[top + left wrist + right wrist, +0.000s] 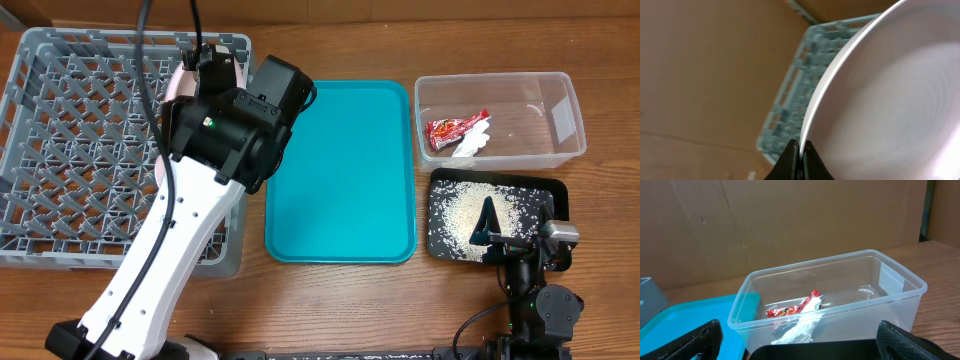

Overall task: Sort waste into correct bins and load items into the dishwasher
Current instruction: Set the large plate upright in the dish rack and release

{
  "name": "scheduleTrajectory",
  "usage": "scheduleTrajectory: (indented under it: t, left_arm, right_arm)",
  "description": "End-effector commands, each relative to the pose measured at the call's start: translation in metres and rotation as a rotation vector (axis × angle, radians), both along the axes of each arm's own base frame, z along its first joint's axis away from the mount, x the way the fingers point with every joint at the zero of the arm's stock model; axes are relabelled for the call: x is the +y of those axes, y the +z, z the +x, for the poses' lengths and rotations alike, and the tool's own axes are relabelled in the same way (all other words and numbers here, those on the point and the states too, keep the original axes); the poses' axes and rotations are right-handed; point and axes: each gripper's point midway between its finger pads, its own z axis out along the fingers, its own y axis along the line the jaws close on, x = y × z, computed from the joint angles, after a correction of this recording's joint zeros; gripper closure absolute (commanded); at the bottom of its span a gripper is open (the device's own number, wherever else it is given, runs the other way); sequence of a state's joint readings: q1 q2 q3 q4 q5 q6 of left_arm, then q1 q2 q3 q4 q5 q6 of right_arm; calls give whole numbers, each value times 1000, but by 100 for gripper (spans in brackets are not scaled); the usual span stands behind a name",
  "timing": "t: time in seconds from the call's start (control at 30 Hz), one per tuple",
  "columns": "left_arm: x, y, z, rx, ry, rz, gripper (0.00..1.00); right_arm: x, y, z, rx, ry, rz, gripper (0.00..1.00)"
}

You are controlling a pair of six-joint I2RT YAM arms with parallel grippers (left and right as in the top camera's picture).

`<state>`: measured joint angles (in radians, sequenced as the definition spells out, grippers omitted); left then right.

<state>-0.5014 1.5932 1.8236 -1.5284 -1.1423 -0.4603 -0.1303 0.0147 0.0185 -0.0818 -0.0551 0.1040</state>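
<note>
Overhead, grey dish rack point(80, 130) sat left of teal tray point(340, 170), rice grains point(465, 210) in black tray point(560, 190) right of it, left wrist, left gripper point(800, 145) clamped on rim of white plate point(890, 100), right wrist, right gripper point(800, 350) spread apart, red wrapper point(790, 310) and paper scrap point(797, 332) lay in clear tub point(890, 305).

A clear plastic tub point(880, 287) sits on the brown wooden table point(944, 267). Inside it lie a red snack wrapper point(787, 311) and a crumpled white paper scrap point(807, 320), and they touch each other. A teal tray point(685, 317) lies just beside the tub on the left. The rim of a black tray point(840, 351) shows at the bottom, in front of the tub. The right gripper point(800, 335) has its two black fingers point(700, 340) far apart, one in each bottom corner. A brown cardboard wall point(790, 220) stands behind
</note>
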Motion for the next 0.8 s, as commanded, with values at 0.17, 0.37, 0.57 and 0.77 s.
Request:
scheduleTrajectory:
  t: [0.17, 0.37, 0.57, 0.77]
  left_arm:
    - [67, 23, -15, -49, 226, 200, 96]
    - [125, 6, -25, -167, 468, 116, 95]
    - [147, -35, -11, -62, 503, 159, 96]
    - [157, -66, 1, 4, 514, 281, 96]
  right_arm:
    - [-1, -1, 0, -6, -5, -1, 0]
    - [-1, -1, 0, -6, -5, -1, 0]
    - [-1, -1, 0, -7, -5, -1, 0]
    - [-1, -1, 0, -7, -5, -1, 0]
